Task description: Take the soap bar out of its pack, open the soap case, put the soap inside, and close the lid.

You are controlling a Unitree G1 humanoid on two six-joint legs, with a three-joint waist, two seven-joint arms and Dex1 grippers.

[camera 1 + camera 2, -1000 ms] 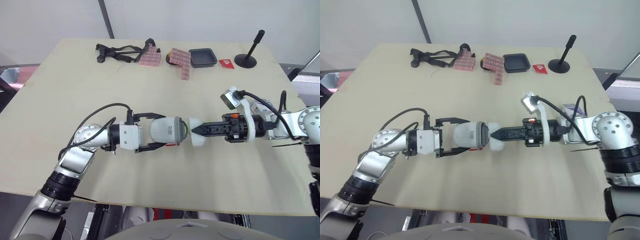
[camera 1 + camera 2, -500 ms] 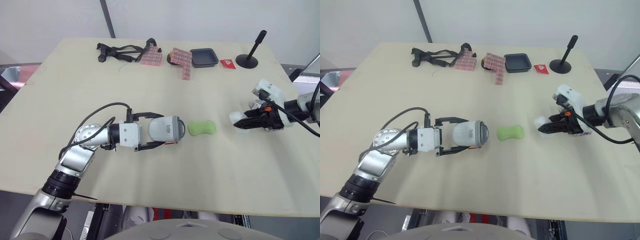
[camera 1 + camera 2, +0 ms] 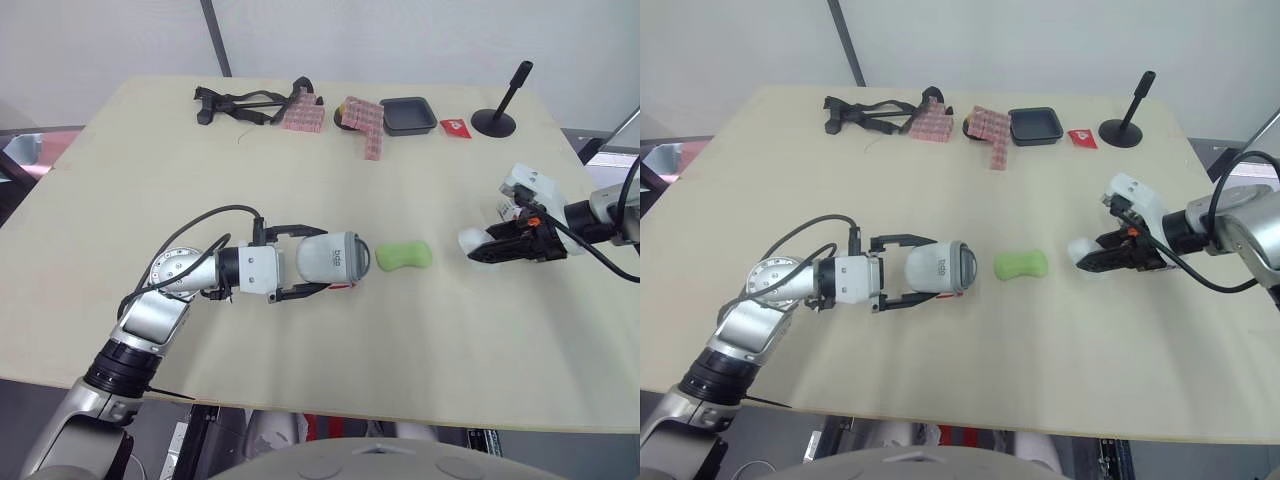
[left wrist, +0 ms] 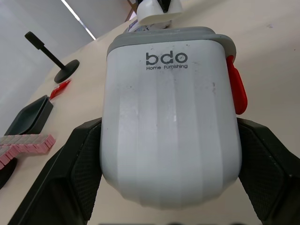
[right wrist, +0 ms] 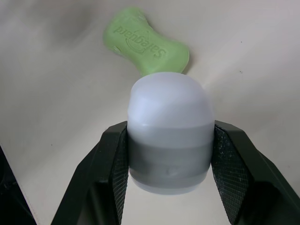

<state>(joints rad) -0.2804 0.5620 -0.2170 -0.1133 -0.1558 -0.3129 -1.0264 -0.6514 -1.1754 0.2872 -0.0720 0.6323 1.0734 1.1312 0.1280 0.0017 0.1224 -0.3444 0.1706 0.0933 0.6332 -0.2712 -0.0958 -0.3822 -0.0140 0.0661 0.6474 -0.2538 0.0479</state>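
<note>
Counter (image 3: 300,140): carries only the soap of the task's pieces, well apart from the clutter at the far edge.
Soap case (image 3: 342,262): held on its side above the counter, its grey-rimmed mouth turned toward the soap and now uncovered.
Left gripper (image 3: 322,262): fingers (image 4: 79,159) spread wide and pressed on both flanks of the case, as a second ago.
Lid (image 5: 169,117): off the case, well to the right of the soap and low over the counter.
Right gripper (image 3: 478,246): fingers (image 5: 112,164) clamped on the lid's grey band.
Green soap bar (image 3: 404,256): bare on the counter, just beside the case mouth, between case and lid.
Change: a second ago the lid was at the case mouth; the right arm has carried it away and has barely moved in the last half second.
Meaning: unpacking and opening look done; putting the soap in and closing remain.
</note>
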